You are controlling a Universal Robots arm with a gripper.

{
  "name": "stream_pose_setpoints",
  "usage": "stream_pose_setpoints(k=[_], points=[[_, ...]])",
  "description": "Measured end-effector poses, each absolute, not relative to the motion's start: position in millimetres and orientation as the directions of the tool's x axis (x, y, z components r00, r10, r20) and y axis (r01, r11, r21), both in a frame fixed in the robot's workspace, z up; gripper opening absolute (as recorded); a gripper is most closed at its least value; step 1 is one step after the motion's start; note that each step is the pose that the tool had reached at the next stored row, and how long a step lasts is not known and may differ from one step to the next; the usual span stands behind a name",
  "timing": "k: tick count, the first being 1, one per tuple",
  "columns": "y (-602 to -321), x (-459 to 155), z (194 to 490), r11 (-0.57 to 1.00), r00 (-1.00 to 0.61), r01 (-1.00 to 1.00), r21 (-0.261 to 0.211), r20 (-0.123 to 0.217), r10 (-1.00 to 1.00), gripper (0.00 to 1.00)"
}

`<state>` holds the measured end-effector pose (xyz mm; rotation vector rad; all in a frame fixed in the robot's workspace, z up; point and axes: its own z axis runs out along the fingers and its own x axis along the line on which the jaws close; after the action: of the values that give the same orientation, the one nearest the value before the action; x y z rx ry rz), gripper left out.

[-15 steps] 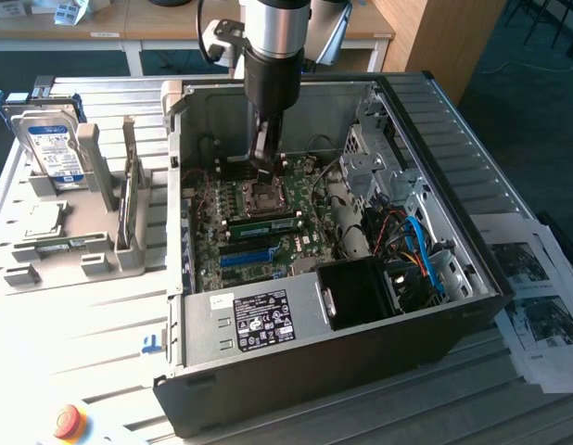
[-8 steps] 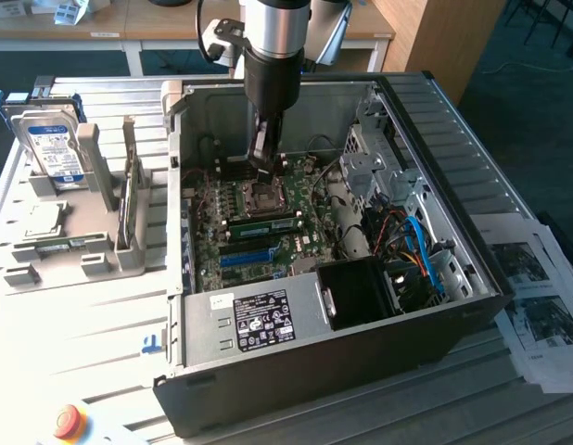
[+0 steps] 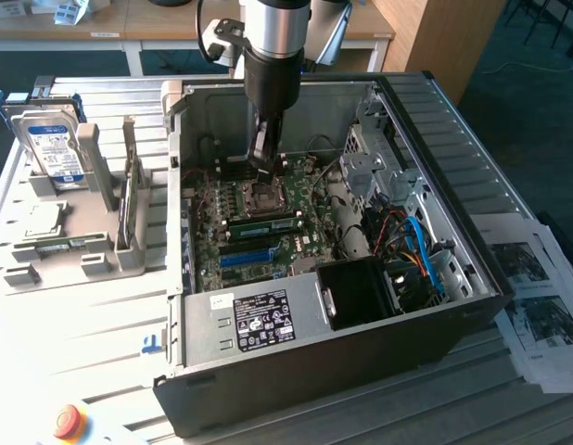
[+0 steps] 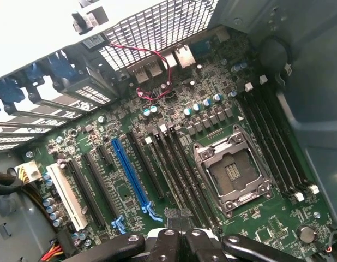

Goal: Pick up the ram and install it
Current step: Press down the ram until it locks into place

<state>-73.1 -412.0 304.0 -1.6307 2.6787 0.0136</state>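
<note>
The ram (image 3: pixel 265 223), a long thin green stick, lies along a slot on the motherboard (image 3: pixel 222 246), just in front of the CPU socket (image 3: pixel 265 195) in the open computer case. My gripper (image 3: pixel 264 165) hangs above the socket, a little behind the ram and not touching it. In the wrist view the gripper (image 4: pixel 180 236) is shut, its black fingers (image 4: pixel 166 244) pressed side by side with nothing visible between them. Below them run the long black memory slots (image 4: pixel 182 169) beside the open CPU socket (image 4: pixel 232 176).
A grey parts tray (image 3: pixel 101 260) on the exterior view's left holds a hard drive (image 3: pixel 53 148), a silver processor (image 3: pixel 43 221) and another green stick (image 3: pixel 59 247). The case walls (image 3: pixel 453 185), drive cage (image 3: pixel 365 162) and cables (image 3: pixel 421 250) crowd the exterior view's right. A blue slot (image 4: pixel 129 172) crosses the board.
</note>
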Motion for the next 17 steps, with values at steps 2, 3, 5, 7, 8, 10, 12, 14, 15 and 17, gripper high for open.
stream_pose_setpoints(k=[2, 3, 5, 7, 8, 10, 12, 14, 15, 17], points=[[-412.0, -73.1, 304.0, 0.465, -0.465, -0.885, 0.004, -0.01, -0.885, 0.1], [-412.0, -73.1, 304.0, 0.47, -0.47, -0.883, 0.004, -0.01, -0.883, 0.1], [-412.0, -73.1, 304.0, 0.481, -0.481, -0.877, 0.003, -0.01, -0.876, 0.1], [-412.1, -73.1, 304.0, 0.495, -0.495, -0.869, 0.002, -0.011, -0.869, 0.1], [-412.0, -73.1, 304.0, 0.503, -0.503, -0.864, 0.001, -0.011, -0.864, 0.1], [-412.0, -73.1, 304.0, 0.519, -0.519, -0.855, 0.0, -0.012, -0.855, 0.1], [-412.0, -73.1, 304.0, 0.534, -0.534, -0.845, -0.002, -0.013, -0.845, 0.1], [-412.1, -73.1, 304.0, 0.545, -0.545, -0.838, -0.006, -0.015, -0.838, 0.1], [-412.0, -73.1, 304.0, 0.55, -0.55, -0.835, -0.007, -0.016, -0.835, 0.1], [-412.0, -73.1, 304.0, 0.561, -0.561, -0.827, -0.009, -0.018, -0.827, 0.1]])
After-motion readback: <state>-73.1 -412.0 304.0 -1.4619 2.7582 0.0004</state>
